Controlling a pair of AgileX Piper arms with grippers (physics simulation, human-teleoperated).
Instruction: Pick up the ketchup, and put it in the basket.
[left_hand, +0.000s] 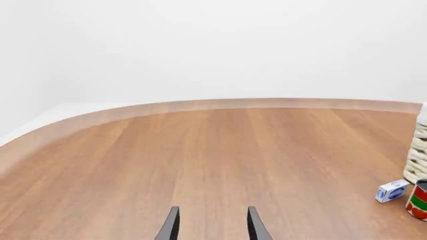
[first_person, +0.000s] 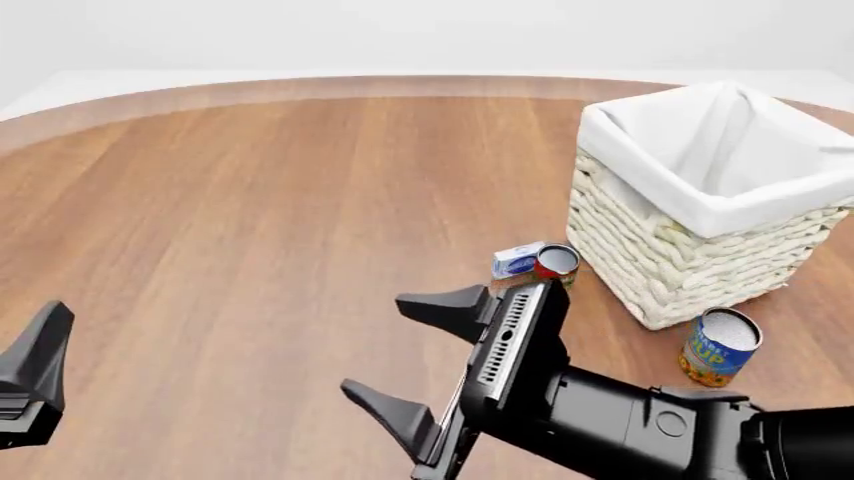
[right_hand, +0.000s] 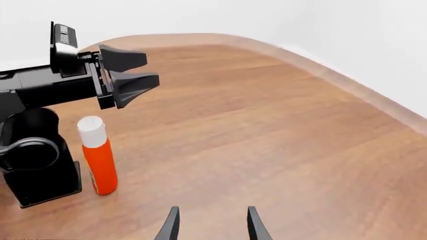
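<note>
The right gripper (first_person: 407, 360) is nearest, fingers spread apart and holding nothing. The left gripper (right_hand: 130, 75) is also apart and empty. The ketchup (right_hand: 99, 156) stands upright just beside the left arm's base, well apart from the basket (first_person: 694, 255). I think the pick-up has not started; next a gripper must reach the ketchup. The basket looks empty.

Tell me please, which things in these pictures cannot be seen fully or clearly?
- Ketchup: appears only in the right wrist view, label not visible; absent from the front view.
- Basket: its floor is hidden by its own walls in the front view; the left wrist view's edge cuts it.
- Small blue-white box: print too small to read.
- Left gripper: cut by the front view's edge.
</note>
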